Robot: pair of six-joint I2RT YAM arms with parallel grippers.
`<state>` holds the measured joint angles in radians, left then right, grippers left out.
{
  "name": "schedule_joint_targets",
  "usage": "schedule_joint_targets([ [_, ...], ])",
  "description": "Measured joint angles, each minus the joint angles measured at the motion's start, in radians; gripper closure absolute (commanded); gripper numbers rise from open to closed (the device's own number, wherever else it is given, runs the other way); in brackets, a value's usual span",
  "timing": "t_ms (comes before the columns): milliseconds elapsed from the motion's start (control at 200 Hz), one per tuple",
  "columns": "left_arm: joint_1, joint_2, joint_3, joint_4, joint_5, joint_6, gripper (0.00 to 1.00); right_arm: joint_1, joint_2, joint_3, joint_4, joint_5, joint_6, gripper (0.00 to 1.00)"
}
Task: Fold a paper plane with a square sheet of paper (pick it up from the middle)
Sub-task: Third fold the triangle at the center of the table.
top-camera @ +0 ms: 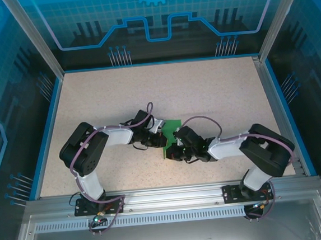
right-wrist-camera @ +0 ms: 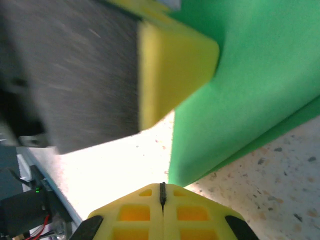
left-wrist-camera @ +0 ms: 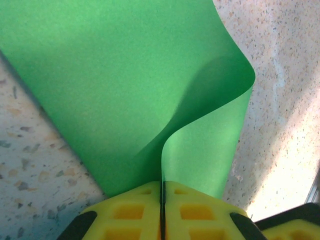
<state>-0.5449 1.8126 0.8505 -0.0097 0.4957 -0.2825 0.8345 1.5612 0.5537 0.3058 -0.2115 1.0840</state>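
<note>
Two arms meet at the middle of the speckled counter (top-camera: 214,87), partway through a fold on a paper plane that does not yet look like one. At left, the left gripper (left-wrist-camera: 162,186) has its yellow jaws clenched on an edge of the square sheet of paper (left-wrist-camera: 125,90). The bright green sheet rises from the pinch in a soft S-curl before spreading away across the counter, and no sharp crease shows in it. The sheet sits between the two wrists, near the counter's centre and well apart from the enclosure walls. At right, the right gripper (right-wrist-camera: 162,187) has its jaws pressed fully together, with a corner of the sheet ending right at their tips; whether that corner is actually nipped cannot be told. A blurred yellow finger (right-wrist-camera: 175,65) of the left gripper looms just beside the paper in that view. The step in hand looks like carrying one edge over to make a fold. Done well, it would call for the right arm to sweep its edge in a low arc without tugging, so the thin sheet rolls over rather than buckles or tears. The left side would hold the paper against skidding, and the edges would be lined up before any pressing, with the crease then set from the middle outward.
</note>
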Motion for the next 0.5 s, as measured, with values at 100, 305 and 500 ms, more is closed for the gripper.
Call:
schedule_joint_targets([
  [100,0.0,0.0,0.0,0.0,0.0,0.0,0.9,-0.064,-0.031,0.003,-0.007,-0.027,-0.024,0.99],
  [305,0.0,0.0,0.0,0.0,0.0,0.0,0.9,-0.124,-0.003,0.016,0.003,-0.084,-0.042,0.99],
  [500,0.0,0.0,0.0,0.0,0.0,0.0,0.9,-0.124,0.047,0.035,0.024,-0.107,-0.042,0.99],
])
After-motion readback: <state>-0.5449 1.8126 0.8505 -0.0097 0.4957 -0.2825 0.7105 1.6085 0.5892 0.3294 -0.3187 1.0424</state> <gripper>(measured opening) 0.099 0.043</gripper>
